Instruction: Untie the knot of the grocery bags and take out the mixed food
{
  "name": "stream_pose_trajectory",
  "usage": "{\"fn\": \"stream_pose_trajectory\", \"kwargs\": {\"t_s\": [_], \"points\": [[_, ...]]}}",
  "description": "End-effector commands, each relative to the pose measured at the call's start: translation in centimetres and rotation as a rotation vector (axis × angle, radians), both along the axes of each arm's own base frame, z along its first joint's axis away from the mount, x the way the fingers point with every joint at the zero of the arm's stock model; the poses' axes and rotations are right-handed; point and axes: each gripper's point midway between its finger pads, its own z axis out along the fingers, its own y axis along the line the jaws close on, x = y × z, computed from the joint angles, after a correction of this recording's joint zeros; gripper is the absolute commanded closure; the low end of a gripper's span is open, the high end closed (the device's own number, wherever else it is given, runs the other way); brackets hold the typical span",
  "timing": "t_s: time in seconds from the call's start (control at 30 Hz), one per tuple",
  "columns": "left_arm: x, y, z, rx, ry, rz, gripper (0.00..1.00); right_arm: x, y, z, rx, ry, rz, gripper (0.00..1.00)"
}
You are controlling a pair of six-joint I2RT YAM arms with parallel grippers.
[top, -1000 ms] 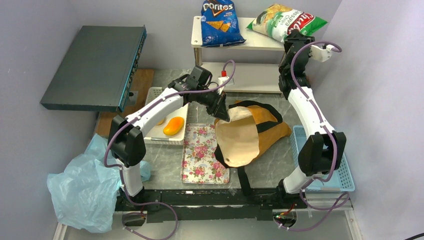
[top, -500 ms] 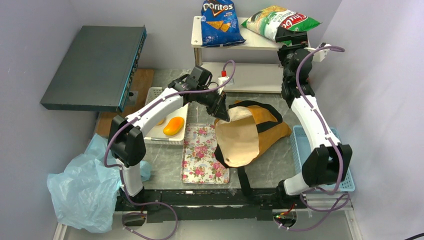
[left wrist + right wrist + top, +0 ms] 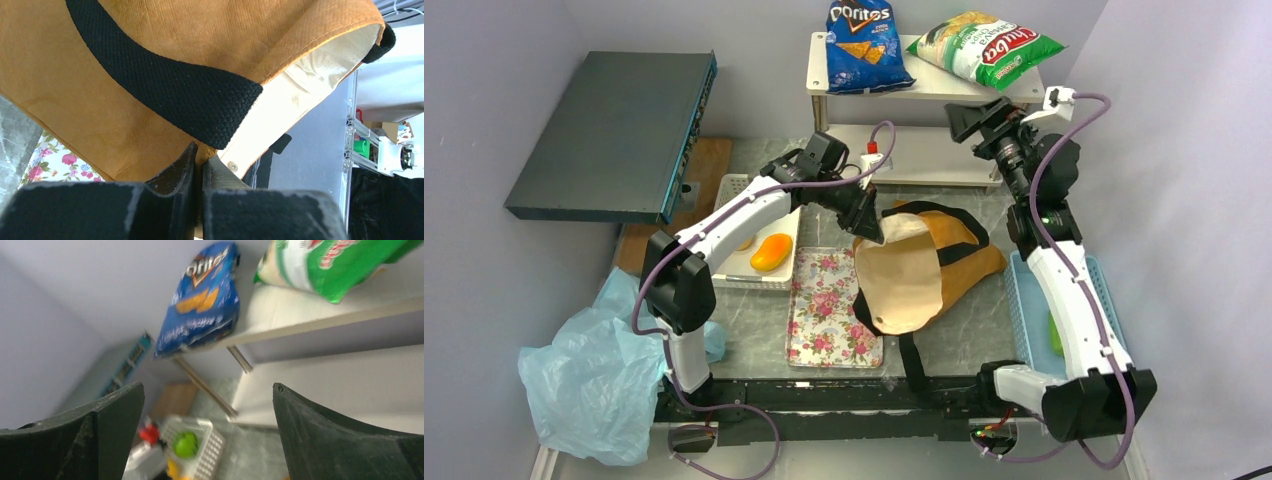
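Left arm [image 3: 734, 215] is stretching toward counter [image 3: 984, 320] centre, left tool [image 3: 871, 228] clenching on the orange tote [image 3: 929, 270] rim, lifting its mouth | right arm [image 3: 1064, 270] is rearing up near the far-right corner, right tool [image 3: 961, 118] splayed wide, empty, facing the shelf [image 3: 924, 85] | chip bag [image 3: 986, 45] is lying atop that shelf | mango [image 3: 771, 251] is sitting in the white tray [image 3: 749, 282]

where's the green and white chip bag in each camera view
Top external: the green and white chip bag lies upper right, on top of the white shelf.
Left wrist: not in it; the tan tote fills that view.
Right wrist: top right corner, cut off by the frame.
Shared landmark: the blue chip bag, just left of it in both views.
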Motion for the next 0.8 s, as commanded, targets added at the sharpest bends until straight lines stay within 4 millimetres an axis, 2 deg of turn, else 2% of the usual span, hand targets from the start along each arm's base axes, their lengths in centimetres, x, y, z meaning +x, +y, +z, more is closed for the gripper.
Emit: {"fn": "stream_pose_trajectory", "kwargs": {"t_s": [0.0, 0.13, 0.23, 0.33, 0.47, 0.63, 0.7, 0.77], "points": [[-0.9, -0.3, 4.5, -0.103, -0.045, -0.006, 1.00, -5.0, 2.5, -2.1, -0.466, 0.046, 0.230, 0.00], [-1.1, -0.3, 6.0, -0.143, 0.008, 0.027, 1.00, -8.6, 1.9, -5.8, -0.763, 0.143, 0.345, 0.00], [-1.0, -0.5, 7.0, -0.185, 0.049, 0.058, 1.00, -11.8, 1.6, -7.9, -0.884, 0.180, 0.423, 0.00], [-0.6, -0.9, 7.2, -0.170, 0.068, 0.130, 1.00, -14.3, 2.4, -9.8, -0.980, 0.202, 0.490, 0.00], [-0.9, -1.6, 7.9, -0.147, 0.054, 0.152, 1.00, -15.7, 3.0, -13.2, -1.140, 0.295, 0.543, 0.00], [-2.3, -1.6, 8.8, -0.156, 0.002, 0.149, 1.00, -16.8, 1.2, -14.2, -1.247, 0.334, 0.518, 0.02], [-3.3, -1.2, 9.1, -0.183, -0.034, 0.122, 1.00, -17.3, -0.4, -15.0, -1.297, 0.375, 0.472, 0.14], [-3.8, -0.7, 9.9, -0.257, -0.111, 0.115, 1.00, -17.6, -2.4, -16.1, -1.358, 0.442, 0.408, 0.35]]}}
